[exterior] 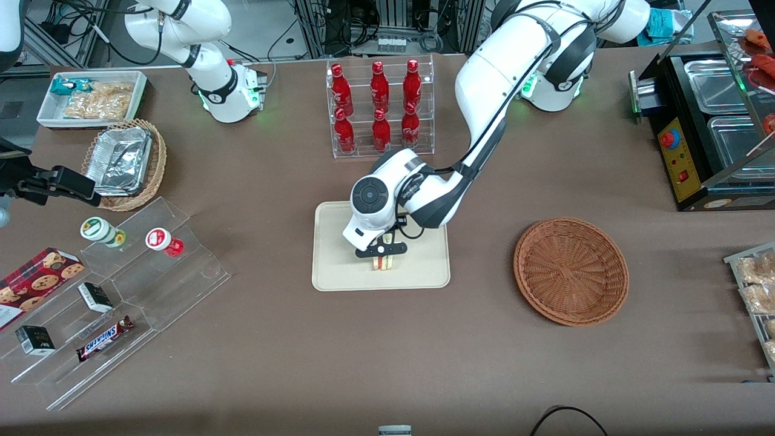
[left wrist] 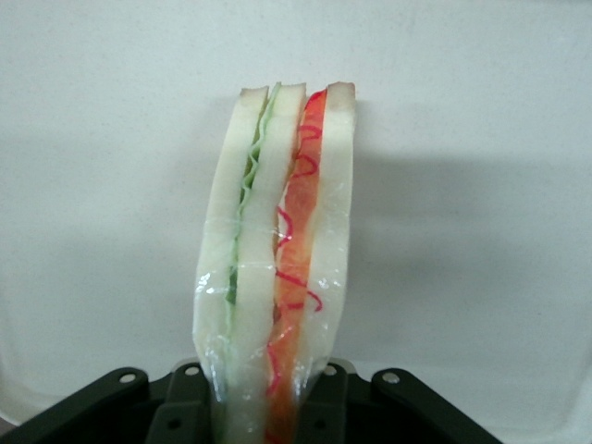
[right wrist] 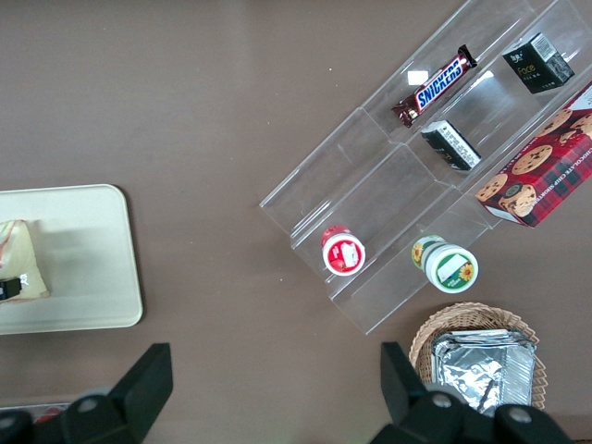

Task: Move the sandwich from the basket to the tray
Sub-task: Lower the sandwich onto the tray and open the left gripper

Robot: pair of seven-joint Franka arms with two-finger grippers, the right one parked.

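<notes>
The sandwich (exterior: 381,263), a wedge of white bread with green and red filling in clear wrap, stands on edge on the cream-beige tray (exterior: 339,272), near its middle. My left gripper (exterior: 381,249) is right above it, shut on its upper part. In the left wrist view the sandwich (left wrist: 277,231) reaches from the gripper (left wrist: 268,402) down to the tray (left wrist: 462,185). The right wrist view shows the sandwich (right wrist: 20,259) on the tray (right wrist: 92,250). The reddish-brown basket (exterior: 571,270) lies empty beside the tray, toward the working arm's end of the table.
A clear rack of red bottles (exterior: 380,106) stands farther from the front camera than the tray. Clear stepped racks with snacks (exterior: 115,290), a light wicker basket with foil containers (exterior: 124,162) and a white snack bin (exterior: 91,97) lie toward the parked arm's end. A black warmer (exterior: 708,121) stands at the working arm's end.
</notes>
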